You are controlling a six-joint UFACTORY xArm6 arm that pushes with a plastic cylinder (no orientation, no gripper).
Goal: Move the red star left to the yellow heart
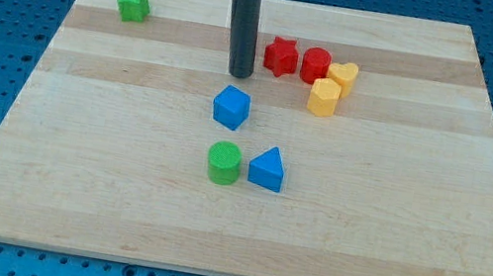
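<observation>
The red star [280,56] lies on the wooden board near the view's top centre. Right of it, touching or nearly so, is a red cylinder [315,65]. The yellow heart [343,75] sits just right of the red cylinder, so the star is to its left with the cylinder between them. A yellow hexagonal block [324,97] lies just below the heart. My tip [239,74] stands a little left of the red star and slightly below it, not touching it, and above the blue cube.
A blue cube [231,106] lies just below my tip. A green cylinder [224,162] and a blue triangular block [267,169] sit side by side lower down. A green star [133,3] lies at the top left. The board [69,179] rests on a blue pegboard.
</observation>
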